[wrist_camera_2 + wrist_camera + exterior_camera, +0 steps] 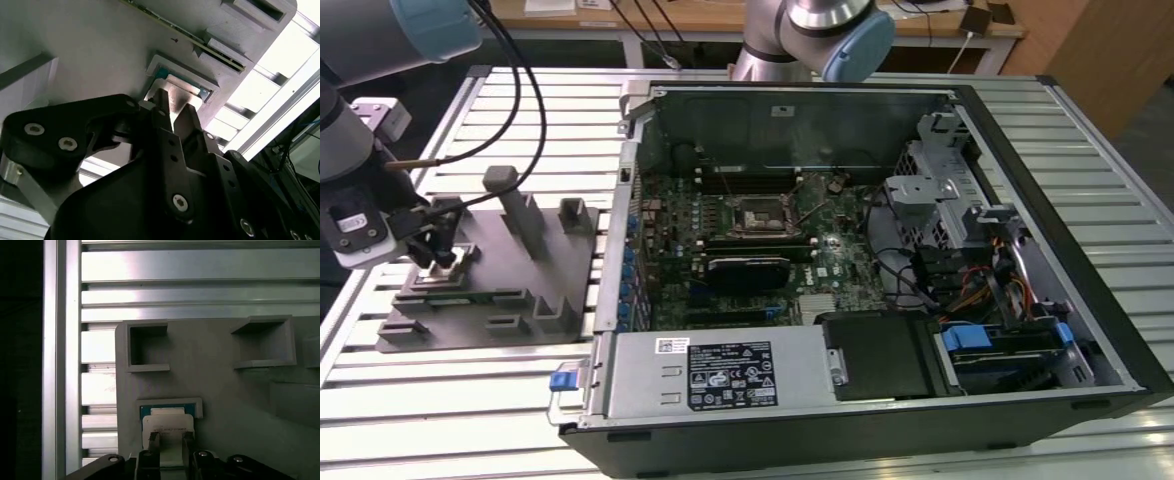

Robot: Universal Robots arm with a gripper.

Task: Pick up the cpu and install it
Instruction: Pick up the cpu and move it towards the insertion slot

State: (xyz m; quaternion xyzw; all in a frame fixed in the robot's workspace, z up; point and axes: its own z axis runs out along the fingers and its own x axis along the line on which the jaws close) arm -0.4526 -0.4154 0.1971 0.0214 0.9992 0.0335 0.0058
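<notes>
The cpu (167, 426) is a small silvery-grey square chip with a pale rim. It lies in a shallow recess of the grey tray (520, 275) at the exterior view's left. My gripper (444, 262) is down on the tray right over it. In both wrist views the two black fingers (153, 441) are part open over the chip's metal top, and a strip of the cpu (176, 102) shows between them. The cpu still rests in its recess. The black square socket frame (762, 216) sits on the motherboard inside the open computer case (854, 250).
Upright posts (520, 210) and blocks stand on the tray just to the exterior view's right of my gripper. Square pockets (146, 347) are cut into the tray beyond the cpu. The case wall (611, 250) rises between tray and motherboard. A slatted metal table (560, 100) carries everything.
</notes>
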